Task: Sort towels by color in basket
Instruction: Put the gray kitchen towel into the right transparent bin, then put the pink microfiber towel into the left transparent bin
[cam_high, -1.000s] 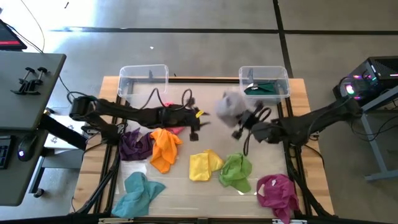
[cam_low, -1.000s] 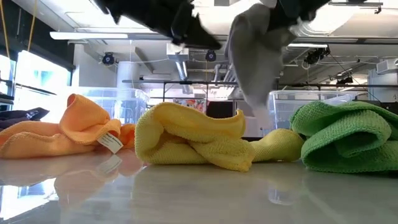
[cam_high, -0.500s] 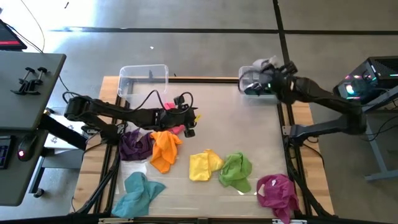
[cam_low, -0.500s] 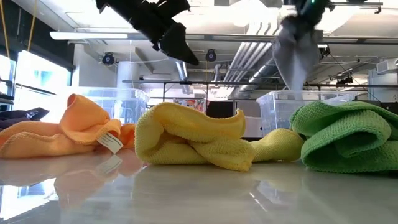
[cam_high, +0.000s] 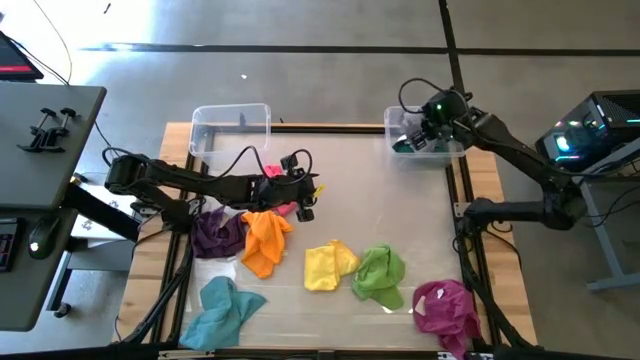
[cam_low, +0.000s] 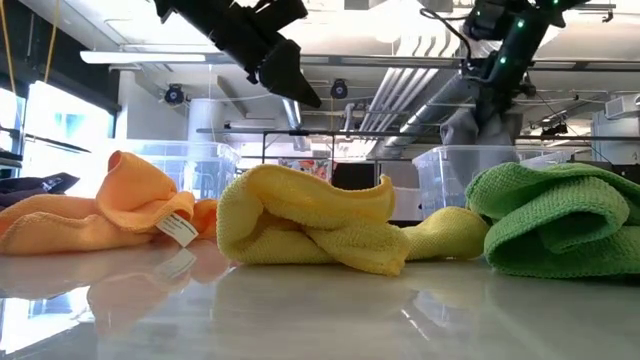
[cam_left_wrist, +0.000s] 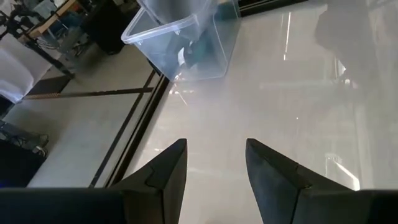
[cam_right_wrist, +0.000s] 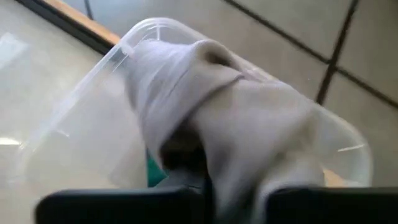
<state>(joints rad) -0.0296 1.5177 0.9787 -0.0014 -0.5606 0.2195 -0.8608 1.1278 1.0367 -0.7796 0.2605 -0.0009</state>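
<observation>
My right gripper (cam_right_wrist: 236, 200) is over the clear right bin (cam_high: 452, 150) at the far right corner, shut on the grey towel (cam_right_wrist: 224, 106), which hangs down into the bin (cam_low: 455, 162). A dark green towel (cam_high: 405, 145) lies inside that bin. My left gripper (cam_left_wrist: 214, 174) is open above the table's middle, beside the pink towel (cam_high: 283, 208). The purple (cam_high: 218, 232), orange (cam_high: 265, 238), yellow (cam_high: 328, 265), lime green (cam_high: 380, 275), magenta (cam_high: 445, 308) and teal (cam_high: 225, 310) towels lie bunched on the table. My right gripper pinches the grey towel's bunched upper part (cam_right_wrist: 217, 180) between its two fingers, coming from above and pointing down. The towel (cam_low: 478, 125) hangs below the fingers with its lower end inside the right bin. Whether that end rests on anything inside cannot be seen.
A second clear bin (cam_high: 230, 130) stands at the far left corner. The bare tabletop (cam_high: 380, 200) stretches between the two bins and the row of towels. A desk with clamps (cam_high: 45, 125) stands left of the table and a lit computer case (cam_high: 590, 125) on its right.
My right gripper carried the grey towel from above the table's middle toward the far right corner, then lowered it so that it hangs into the right bin. My left gripper shifted a little toward the table's left and stayed open.
</observation>
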